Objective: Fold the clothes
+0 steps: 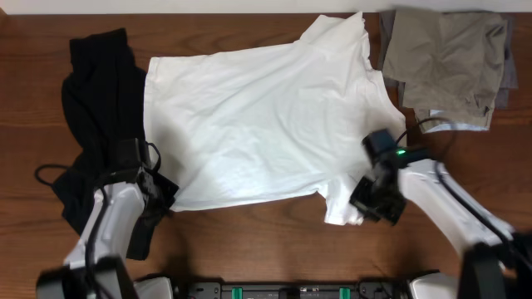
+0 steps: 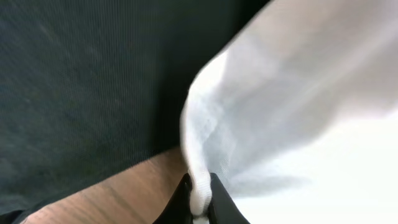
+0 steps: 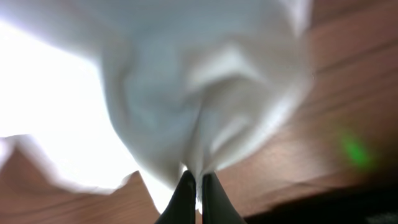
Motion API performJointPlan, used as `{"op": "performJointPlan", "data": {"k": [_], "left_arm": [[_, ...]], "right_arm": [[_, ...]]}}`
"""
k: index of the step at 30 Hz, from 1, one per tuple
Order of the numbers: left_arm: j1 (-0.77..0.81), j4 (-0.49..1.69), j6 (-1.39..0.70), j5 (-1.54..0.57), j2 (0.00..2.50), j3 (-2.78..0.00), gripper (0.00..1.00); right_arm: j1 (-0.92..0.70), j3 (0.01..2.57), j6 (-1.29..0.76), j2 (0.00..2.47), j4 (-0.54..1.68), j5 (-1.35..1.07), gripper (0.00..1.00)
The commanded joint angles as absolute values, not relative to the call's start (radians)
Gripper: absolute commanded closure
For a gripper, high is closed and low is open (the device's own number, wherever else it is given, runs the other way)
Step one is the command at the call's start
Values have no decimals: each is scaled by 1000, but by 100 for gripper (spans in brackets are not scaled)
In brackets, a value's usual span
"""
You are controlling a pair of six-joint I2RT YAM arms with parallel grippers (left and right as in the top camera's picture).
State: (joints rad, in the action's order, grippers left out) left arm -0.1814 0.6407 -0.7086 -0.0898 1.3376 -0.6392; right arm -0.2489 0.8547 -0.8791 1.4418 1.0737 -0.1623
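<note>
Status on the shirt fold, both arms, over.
Left gripper shut on white shirt, near edge. Right gripper shut on it too. Black garment lies beside left gripper.

A dark brown wooden table (image 1: 249, 241) carries four pieces of clothing. A white T-shirt (image 1: 266, 124) lies spread mostly flat across the middle, one sleeve reaching toward the far right corner and the other bunched at the near right. A rumpled black garment (image 1: 96, 108) lies on the left, touching the T-shirt's left edge. At the far right corner a khaki garment (image 1: 440, 58) rests on a grey piece (image 1: 509, 79) that shows along its right side.
</note>
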Motion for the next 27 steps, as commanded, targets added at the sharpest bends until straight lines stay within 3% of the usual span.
{"op": "performJointPlan", "data": {"k": [1,17,27], "left_arm": [[-184,650,-636,-70,1246,-648,94],[-184,737,-606,-56,945,-648,94],[-184,826,-605,-71,909,-648,94]], "right_arm": [[-190,939,-816,1327,1121,-49,99],[74,1105,-643,1150,1315,21,99],[105,1137,-583,1059,1359,-3,99]]}}
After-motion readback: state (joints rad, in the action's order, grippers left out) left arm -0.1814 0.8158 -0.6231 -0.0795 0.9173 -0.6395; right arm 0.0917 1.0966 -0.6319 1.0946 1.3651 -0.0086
